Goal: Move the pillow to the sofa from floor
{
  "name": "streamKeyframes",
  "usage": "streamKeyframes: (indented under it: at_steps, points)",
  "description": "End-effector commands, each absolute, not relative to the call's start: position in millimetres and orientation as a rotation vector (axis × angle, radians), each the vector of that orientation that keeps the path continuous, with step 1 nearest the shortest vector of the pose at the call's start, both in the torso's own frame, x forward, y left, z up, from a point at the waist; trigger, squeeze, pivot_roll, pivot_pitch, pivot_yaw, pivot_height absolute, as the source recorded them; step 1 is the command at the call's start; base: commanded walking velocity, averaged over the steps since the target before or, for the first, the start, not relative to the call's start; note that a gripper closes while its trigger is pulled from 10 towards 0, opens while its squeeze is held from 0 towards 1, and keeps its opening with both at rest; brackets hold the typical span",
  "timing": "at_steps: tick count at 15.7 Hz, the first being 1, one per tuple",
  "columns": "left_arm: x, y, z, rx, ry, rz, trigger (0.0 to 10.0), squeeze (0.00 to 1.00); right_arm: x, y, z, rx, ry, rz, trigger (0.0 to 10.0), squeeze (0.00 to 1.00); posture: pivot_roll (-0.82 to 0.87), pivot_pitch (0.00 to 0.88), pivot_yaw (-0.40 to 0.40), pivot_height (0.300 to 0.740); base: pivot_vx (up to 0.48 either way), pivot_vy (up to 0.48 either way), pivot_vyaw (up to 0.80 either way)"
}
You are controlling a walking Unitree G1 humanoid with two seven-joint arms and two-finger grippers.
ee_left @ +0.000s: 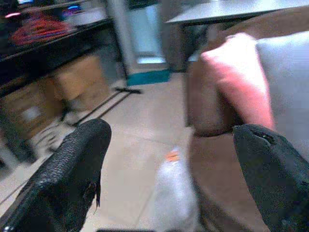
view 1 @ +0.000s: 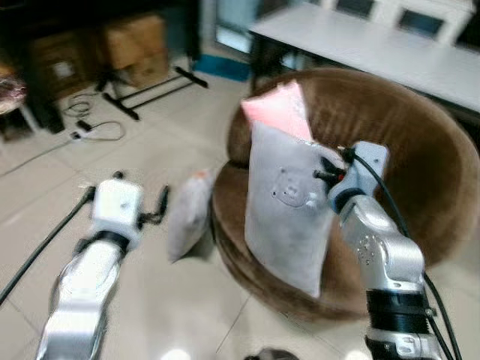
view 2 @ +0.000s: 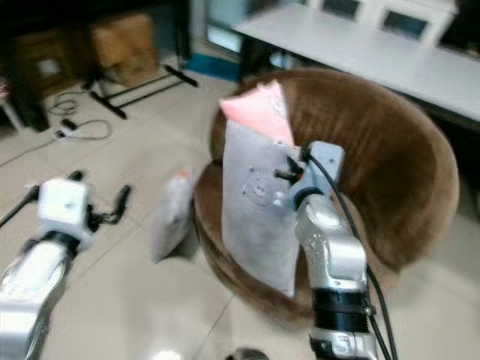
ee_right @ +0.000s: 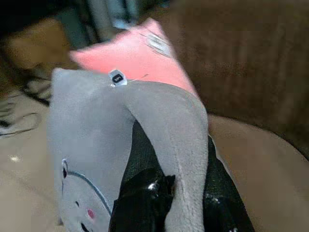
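A grey pillow (view 1: 289, 210) printed with a small face hangs upright over the front edge of the round brown sofa (view 1: 420, 150). My right gripper (view 1: 330, 171) is shut on a fold of its upper right edge; in the right wrist view the fabric (ee_right: 96, 145) is pinched between the black fingers (ee_right: 140, 193). A pink pillow (view 1: 279, 111) stands behind it on the sofa. A second grey pillow (view 1: 187, 214) with an orange tag leans on the floor against the sofa's left side. My left gripper (view 1: 142, 191) is open, just left of that floor pillow and apart from it.
A long white table (view 1: 390, 52) stands behind the sofa. Cardboard boxes (view 1: 135, 41), black stand legs (view 1: 150, 90) and loose cables (view 1: 94, 124) lie on the tiled floor at the far left. Bare tiles stretch in front of the sofa.
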State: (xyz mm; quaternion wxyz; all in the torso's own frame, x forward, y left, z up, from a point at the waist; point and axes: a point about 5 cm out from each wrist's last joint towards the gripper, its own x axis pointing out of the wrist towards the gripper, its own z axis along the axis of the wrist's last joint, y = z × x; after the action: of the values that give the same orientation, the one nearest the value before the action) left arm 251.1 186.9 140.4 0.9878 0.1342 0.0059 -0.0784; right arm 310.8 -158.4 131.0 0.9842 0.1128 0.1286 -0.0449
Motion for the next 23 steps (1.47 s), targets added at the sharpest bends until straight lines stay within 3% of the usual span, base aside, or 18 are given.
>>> streamKeyframes:
  at_steps: [1,6,8,15,23]
  points:
    - [250,191,142,0.281,0.017,-0.171,10.0,0.47,310,-155,140,0.223,0.208,-0.089,10.0,0.00,-0.03,0.000,-0.013,0.740,0.255,0.000,-0.78]
    - [253,192,143,0.281,0.033,-0.227,10.0,0.48,305,-156,142,0.236,0.172,-0.117,10.0,0.00,-0.05,0.000,0.039,0.740,0.263,0.000,0.00]
    - [253,190,142,0.280,0.034,-0.236,10.0,0.48,308,-157,145,0.223,0.169,-0.110,10.0,0.00,-0.04,0.000,0.029,0.740,0.270,0.000,0.00]
    - [250,192,140,0.267,0.036,-0.208,10.0,0.49,316,-153,147,0.212,0.168,-0.083,10.0,0.00,-0.02,0.000,-0.018,0.740,0.311,0.000,-0.72]
    - [246,192,139,0.278,0.039,-0.207,10.0,0.49,319,-151,147,0.204,0.167,-0.059,10.0,0.00,-0.01,0.000,-0.040,0.740,0.323,0.000,0.00]
